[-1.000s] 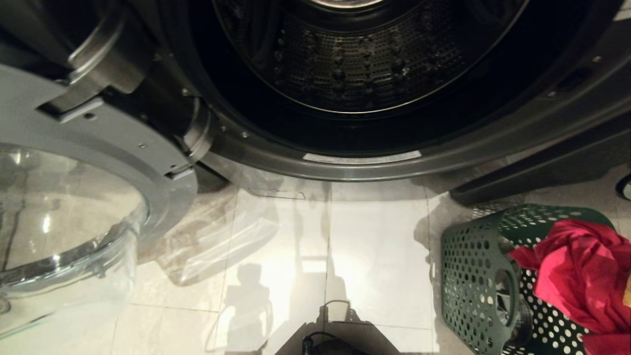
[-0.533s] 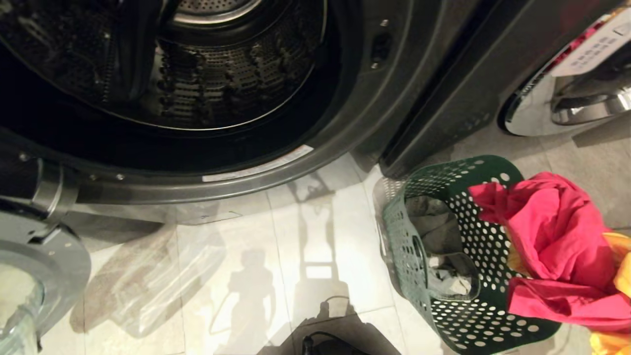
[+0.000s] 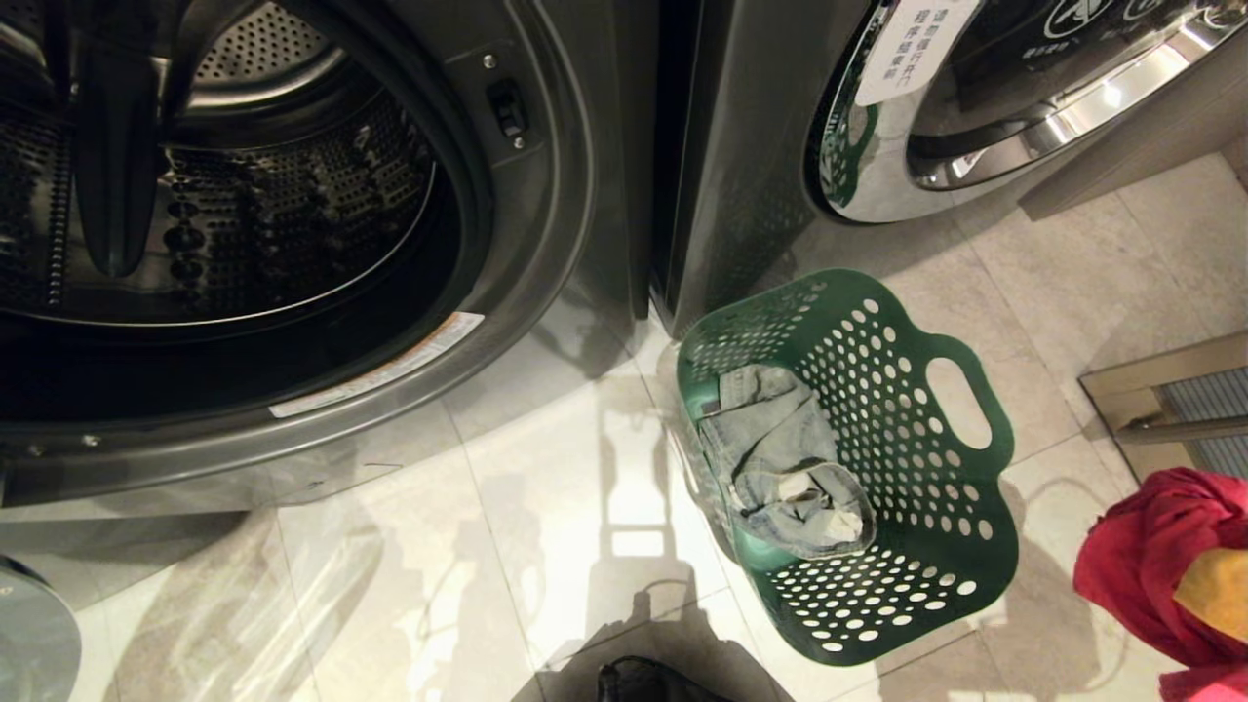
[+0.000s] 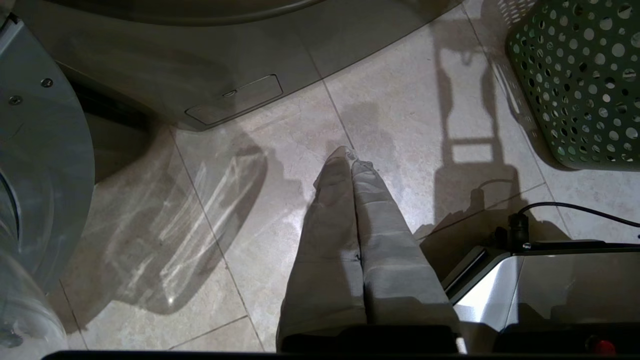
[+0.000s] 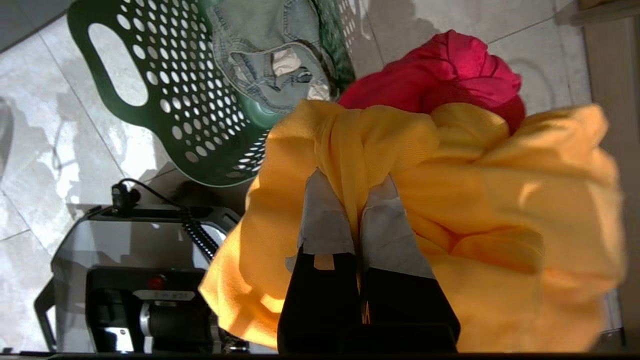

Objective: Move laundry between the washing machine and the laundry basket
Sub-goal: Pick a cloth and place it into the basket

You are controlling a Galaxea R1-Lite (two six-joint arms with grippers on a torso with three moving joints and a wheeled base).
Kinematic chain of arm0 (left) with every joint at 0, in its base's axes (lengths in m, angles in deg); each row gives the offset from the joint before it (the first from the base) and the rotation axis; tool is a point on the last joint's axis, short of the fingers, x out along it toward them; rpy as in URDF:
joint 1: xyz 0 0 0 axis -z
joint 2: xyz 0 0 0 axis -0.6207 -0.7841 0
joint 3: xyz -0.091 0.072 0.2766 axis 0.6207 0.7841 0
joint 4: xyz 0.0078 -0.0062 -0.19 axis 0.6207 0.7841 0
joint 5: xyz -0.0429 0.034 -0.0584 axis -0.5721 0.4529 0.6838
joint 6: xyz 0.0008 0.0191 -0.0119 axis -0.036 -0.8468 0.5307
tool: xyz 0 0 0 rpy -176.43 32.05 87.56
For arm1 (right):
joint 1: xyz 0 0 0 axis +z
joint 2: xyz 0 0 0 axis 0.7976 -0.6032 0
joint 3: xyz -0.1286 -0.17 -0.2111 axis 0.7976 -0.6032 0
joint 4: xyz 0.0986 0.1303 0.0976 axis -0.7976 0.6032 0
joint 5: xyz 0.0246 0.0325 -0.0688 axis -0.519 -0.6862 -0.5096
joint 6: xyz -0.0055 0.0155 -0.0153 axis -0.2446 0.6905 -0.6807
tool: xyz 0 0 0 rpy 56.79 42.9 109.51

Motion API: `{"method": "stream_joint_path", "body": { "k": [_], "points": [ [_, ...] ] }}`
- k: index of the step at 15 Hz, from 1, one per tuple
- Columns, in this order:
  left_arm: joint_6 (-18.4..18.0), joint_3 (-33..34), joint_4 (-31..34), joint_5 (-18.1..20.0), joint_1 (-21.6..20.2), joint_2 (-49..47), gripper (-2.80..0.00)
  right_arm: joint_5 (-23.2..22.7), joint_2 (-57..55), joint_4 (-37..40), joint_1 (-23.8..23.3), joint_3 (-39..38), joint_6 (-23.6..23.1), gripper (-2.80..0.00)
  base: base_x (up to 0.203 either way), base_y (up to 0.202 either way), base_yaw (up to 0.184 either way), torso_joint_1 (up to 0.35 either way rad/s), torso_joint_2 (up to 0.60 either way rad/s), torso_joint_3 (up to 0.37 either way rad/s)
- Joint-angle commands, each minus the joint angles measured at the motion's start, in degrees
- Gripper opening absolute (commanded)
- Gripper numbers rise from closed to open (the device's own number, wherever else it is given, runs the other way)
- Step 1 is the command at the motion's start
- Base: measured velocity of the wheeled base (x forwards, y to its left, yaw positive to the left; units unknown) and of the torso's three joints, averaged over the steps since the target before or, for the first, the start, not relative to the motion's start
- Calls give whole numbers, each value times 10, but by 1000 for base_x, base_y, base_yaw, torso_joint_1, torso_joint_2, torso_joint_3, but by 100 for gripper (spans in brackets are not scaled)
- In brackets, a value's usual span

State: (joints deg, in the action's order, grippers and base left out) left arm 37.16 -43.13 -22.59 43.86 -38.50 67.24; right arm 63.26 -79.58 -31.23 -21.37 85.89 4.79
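Right gripper (image 5: 356,192): clamped on yellow garment (image 5: 500,200), pink-red garment (image 3: 1150,556) bunched along; lower right of head view
Left gripper (image 4: 352,160): closed, empty
Laundry basket (image 3: 960,604): holds grey garment (image 3: 780,458)
Washing machine (image 3: 546,195): drum looks empty; carried garments not yet placed

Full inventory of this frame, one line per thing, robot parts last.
washing machine: 1, dark grey, door open, drum empty, head view's left
second machine: 1, chrome-rimmed door shut, right of it
laundry basket: 1, green, on floor between them
grey garment: 1, inside basket
yellow-orange garment: 1, hanging from right tool
pink-red garment: 1, bunched with the yellow one
floor: pale tiles
left tool: shut, empty, over floor
right tool: shut on yellow-orange garment, right of basket
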Motion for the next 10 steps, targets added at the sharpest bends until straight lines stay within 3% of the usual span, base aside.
{"method": "stream_joint_path", "body": {
  "k": [1, 6, 10],
  "points": [
    [0, 0, 0, 0, 0, -1, -280, 1, -37, -3, 1, -1, 13, -280, 0, 0, 0, 0, 0, 0],
    [0, 0, 0, 0, 0, -1, -280, 3, -123, -43, 1, -1, 64, -280, 0, 0, 0, 0, 0, 0],
    [0, 0, 0, 0, 0, -1, -280, 1, -219, -151, 1, -22, 102, -280, 0, 0, 0, 0, 0, 0]
  ]
}}
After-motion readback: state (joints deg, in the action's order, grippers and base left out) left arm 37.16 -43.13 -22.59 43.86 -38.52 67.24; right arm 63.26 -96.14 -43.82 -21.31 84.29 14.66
